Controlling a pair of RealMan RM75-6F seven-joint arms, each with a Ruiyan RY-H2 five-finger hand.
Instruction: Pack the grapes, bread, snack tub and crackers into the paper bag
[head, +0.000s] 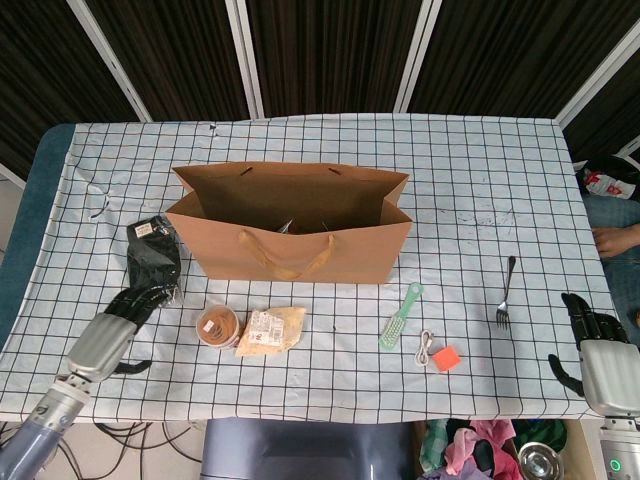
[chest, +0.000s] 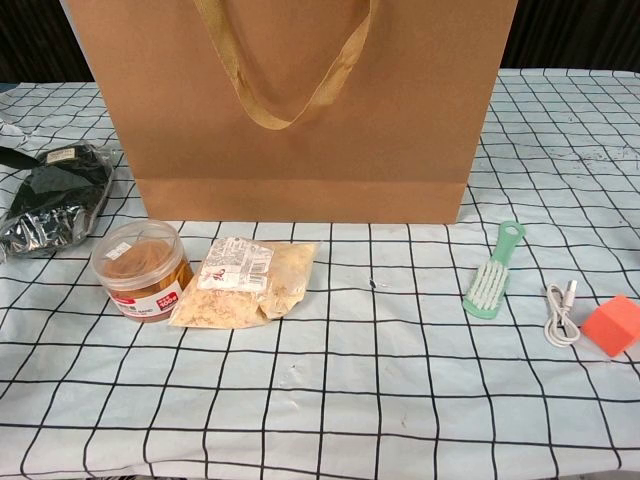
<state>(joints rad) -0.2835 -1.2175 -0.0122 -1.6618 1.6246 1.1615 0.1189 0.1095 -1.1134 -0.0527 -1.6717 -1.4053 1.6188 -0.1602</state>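
The brown paper bag (head: 290, 235) stands open mid-table and fills the top of the chest view (chest: 300, 100). To its left lies a dark plastic pack, apparently the grapes (head: 155, 262) (chest: 55, 197). In front of the bag are the round snack tub (head: 217, 326) (chest: 143, 268) and a clear packet of pale food (head: 270, 330) (chest: 245, 281). My left hand (head: 110, 335) is open, with its fingertips over the near end of the dark pack. My right hand (head: 600, 350) is open at the lower right edge and holds nothing. What lies inside the bag is mostly hidden.
A green brush (head: 400, 315) (chest: 493, 271), a white cable (head: 427, 348) (chest: 560, 312) and an orange block (head: 446, 357) (chest: 612, 324) lie right of the packet. A fork (head: 505, 292) lies further right. The checked cloth (head: 480, 180) ends close to both hands.
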